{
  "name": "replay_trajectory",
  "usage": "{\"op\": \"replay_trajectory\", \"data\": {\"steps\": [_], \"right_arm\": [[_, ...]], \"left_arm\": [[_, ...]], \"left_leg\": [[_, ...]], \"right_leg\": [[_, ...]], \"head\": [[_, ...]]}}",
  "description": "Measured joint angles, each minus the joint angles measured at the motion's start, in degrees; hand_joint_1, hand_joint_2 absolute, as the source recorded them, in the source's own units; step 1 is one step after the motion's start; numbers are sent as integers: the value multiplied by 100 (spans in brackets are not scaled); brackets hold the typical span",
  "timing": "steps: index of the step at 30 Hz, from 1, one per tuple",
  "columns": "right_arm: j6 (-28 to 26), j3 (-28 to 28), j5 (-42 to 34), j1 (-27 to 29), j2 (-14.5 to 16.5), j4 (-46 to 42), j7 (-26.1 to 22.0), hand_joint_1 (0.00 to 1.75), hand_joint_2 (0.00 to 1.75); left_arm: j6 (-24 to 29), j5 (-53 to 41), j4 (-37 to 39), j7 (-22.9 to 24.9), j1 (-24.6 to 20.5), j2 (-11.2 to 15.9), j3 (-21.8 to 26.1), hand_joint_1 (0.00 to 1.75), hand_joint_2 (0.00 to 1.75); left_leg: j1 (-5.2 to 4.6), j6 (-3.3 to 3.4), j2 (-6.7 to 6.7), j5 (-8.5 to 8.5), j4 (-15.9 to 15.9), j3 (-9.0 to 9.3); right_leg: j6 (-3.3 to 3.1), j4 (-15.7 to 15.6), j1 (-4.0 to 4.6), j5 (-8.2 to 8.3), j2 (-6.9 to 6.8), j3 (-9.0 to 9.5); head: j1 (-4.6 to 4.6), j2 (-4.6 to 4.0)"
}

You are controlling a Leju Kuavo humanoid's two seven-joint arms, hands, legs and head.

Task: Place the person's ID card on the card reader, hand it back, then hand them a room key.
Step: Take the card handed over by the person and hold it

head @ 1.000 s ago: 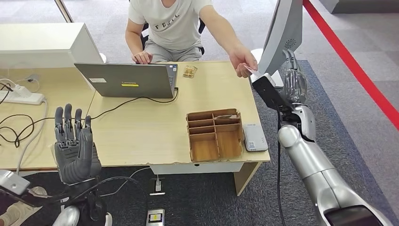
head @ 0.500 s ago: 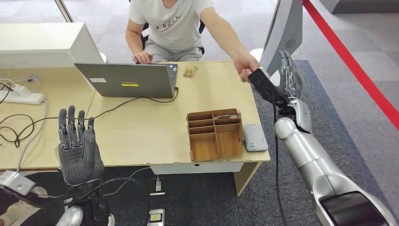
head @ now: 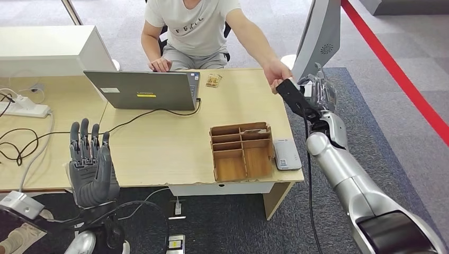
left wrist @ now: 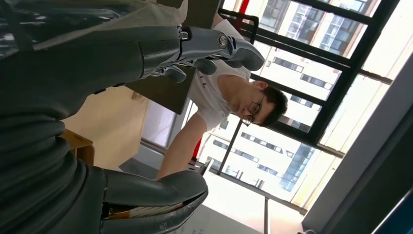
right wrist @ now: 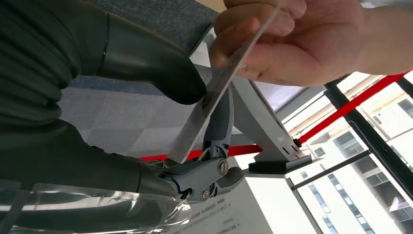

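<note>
Half into the handover and pinching the ID card [right wrist: 192, 127] edge-on: thumb [right wrist: 146, 58] pressing on one face, a finger [right wrist: 219, 122] backing the other, while sharing it with the person's hand [right wrist: 292, 44], which is gripping the far end. Holding it up in the air past the far right corner of the bench [head: 159, 153], well apart from the card reader [head: 286, 154].

Judging the step in hand as taking the card over cleanly. Needing a firmer pinch before any pull, since contact is sitting near one end of the card only. Waiting for the person's grip to loosen rather than tugging against it. Keeping the card flat between the pads so as not to be bending or twisting it. Then bringing the right hand [head: 320, 95] back and down towards the reader, lying at the near right edge of the bench just beside the wooden organiser [head: 242, 151], and steering clear of the organiser's walls on the way.

Keeping the left hand [head: 92, 169] out of it: standing upright at the near edge of the bench, fingers spread apart, holding nothing, well away from the laptop [head: 143, 90].
</note>
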Motion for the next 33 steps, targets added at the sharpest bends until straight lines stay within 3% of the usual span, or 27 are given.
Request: {"op": "replay_trajectory", "data": {"steps": [23,33], "right_arm": [[-28,146,-59,-38,25,251,-47,175,175],[-126,153,-95,229,-400,-629,-33,175,175]], "left_arm": [[53,-66,4,-4,2,-2,22,0,175],[180,-121,-3,-19,140,1,91,0,175]], "left_leg": [[0,0,1,0,1,1],[-1,0,1,0,2,2]], "right_leg": [[0,0,0,0,0,-2],[0,-2,0,0,0,-2]], "head": [[-2,0],[-1,0]]}}
